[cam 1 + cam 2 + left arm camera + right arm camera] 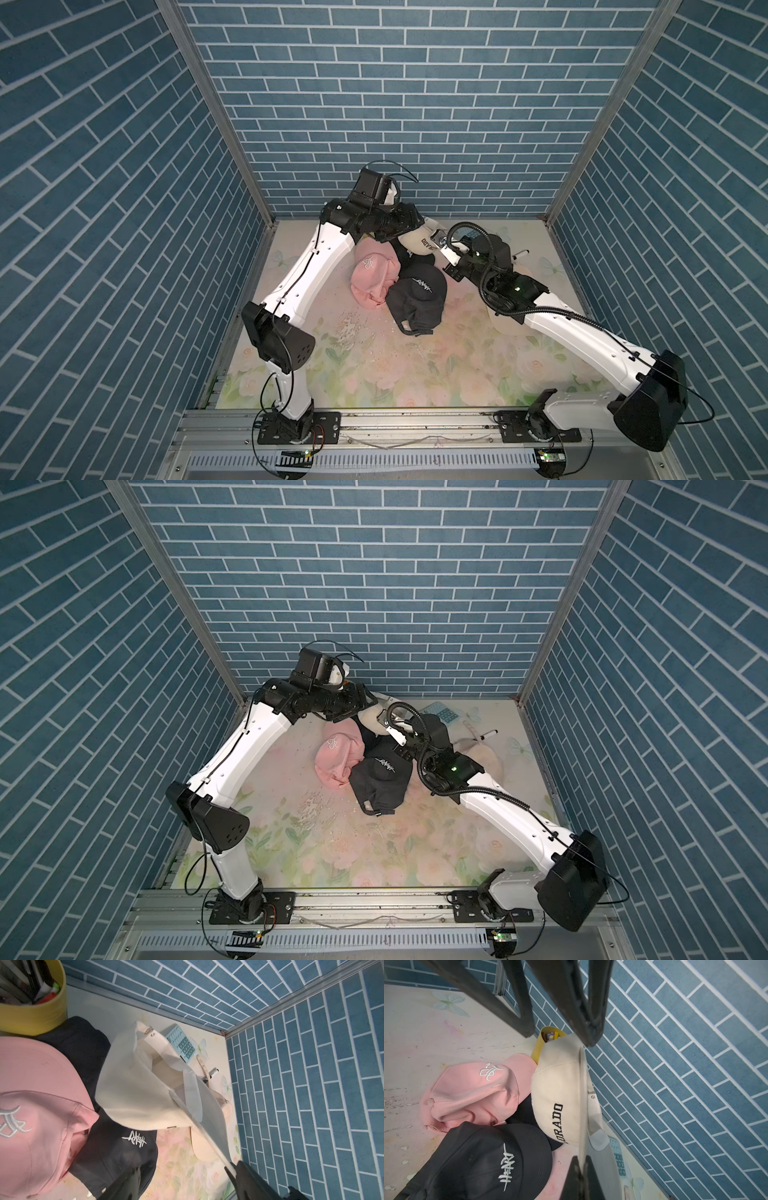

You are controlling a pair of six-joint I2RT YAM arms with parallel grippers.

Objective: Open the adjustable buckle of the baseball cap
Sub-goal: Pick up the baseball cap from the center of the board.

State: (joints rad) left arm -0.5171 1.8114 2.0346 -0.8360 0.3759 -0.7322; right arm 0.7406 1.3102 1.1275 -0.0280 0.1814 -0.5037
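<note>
i'm holding the cream baseball cap (560, 1088) up off the table (374, 374) near the back wall, close by the pink cap (473, 1088) and black cap (483, 1163). my right gripper (581, 1164) is clamped tight on the brim's edge. my left gripper (184, 1169) stands wide, with one finger (249, 1180) touching the cap's rim and nothing gripped. the metal buckle (150, 1029) sits on the back strap, on the side toward the calculator (181, 1043). i can't tell whether it's undone.

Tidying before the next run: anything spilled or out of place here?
Yes: pale flakes lie scattered on the floral mat near the pink cap, like spilled crumbs or chipped print.
</note>
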